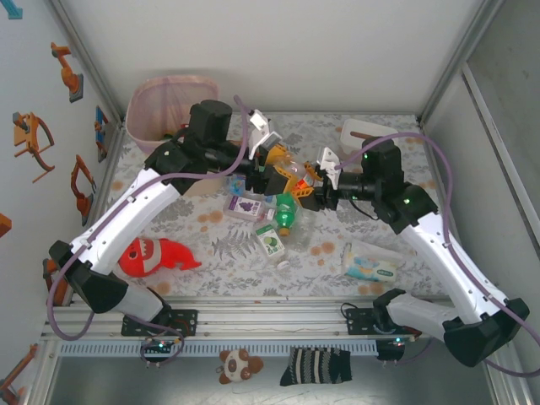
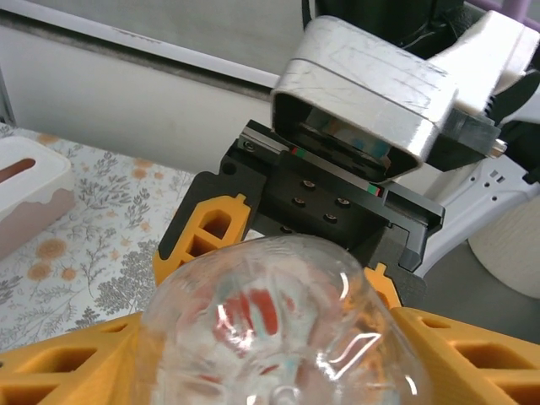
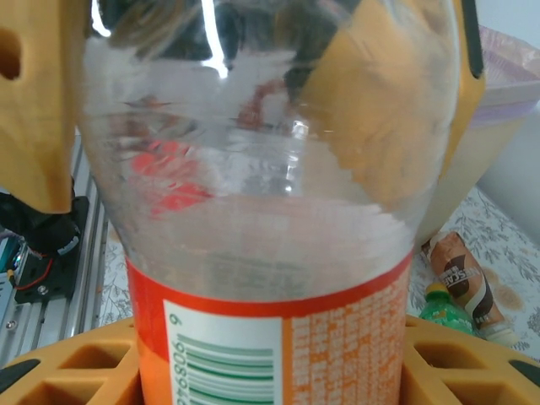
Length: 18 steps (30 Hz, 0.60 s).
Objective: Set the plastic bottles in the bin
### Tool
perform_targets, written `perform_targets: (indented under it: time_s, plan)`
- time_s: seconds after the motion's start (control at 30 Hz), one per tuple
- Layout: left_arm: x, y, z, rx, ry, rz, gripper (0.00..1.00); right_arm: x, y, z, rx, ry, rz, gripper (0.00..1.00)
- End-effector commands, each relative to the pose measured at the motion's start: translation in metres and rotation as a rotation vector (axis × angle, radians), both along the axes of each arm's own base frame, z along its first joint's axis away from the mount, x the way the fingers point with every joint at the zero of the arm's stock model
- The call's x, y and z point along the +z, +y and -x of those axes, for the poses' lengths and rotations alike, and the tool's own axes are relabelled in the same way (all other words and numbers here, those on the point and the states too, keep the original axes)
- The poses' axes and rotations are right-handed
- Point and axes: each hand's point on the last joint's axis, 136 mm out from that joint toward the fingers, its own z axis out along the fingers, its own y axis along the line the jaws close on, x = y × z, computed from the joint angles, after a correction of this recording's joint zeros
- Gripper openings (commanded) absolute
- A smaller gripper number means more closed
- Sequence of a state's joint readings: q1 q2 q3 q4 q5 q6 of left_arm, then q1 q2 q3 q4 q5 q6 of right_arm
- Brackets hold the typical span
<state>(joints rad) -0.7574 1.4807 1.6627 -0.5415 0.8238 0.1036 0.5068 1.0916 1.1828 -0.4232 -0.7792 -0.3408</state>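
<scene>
Bottle [image 3: 270, 194]: clear, with an orange label [image 3: 337, 354]. It is held off the table [image 1: 211, 253], above its middle, where the two grippers meet. Looks empty, so I judge it light and thin-walled, apt to dent under a hard squeeze. Bare plastic is smooth and likely slippery.

Right gripper [image 3: 270, 363]: jaws narrow, closed on the bottle at the label band, a finger on either side. Good spot: the wall is straight, and the label should give more bite than bare plastic.

Left gripper [image 2: 274, 371]: jaws straddle the bottle's rounded end. Cannot tell whether the fingers press it or merely flank it. That end curves inward, so a pinch there could squirt the bottle out. A better hold is further along, on the straight wall.

Bin [image 1: 137, 118]: far-left corner, beyond the left arm, well apart from the held bottle.

Loose bottles [image 1: 285, 215]: several on the table just nearside of the grippers, one green, others labelled.

Fish [image 1: 156, 256] near left and wipes pack [image 1: 369, 266] near right. Neither is for the bin.
</scene>
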Motion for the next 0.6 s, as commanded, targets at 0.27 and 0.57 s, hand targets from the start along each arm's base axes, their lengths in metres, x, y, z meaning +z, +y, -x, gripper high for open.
perform_targets:
  time_s: [0.27, 0.57]
  plan:
    - [0.009, 0.005, 0.0, 0.026, -0.084, 0.017, 0.53, 0.025, 0.0, 0.012, 0.018, -0.05, -0.027, 0.49]
    - [0.014, 0.015, -0.01, 0.105, -0.142, 0.01, 0.47, 0.024, -0.003, 0.008, -0.024, -0.034, -0.021, 0.73]
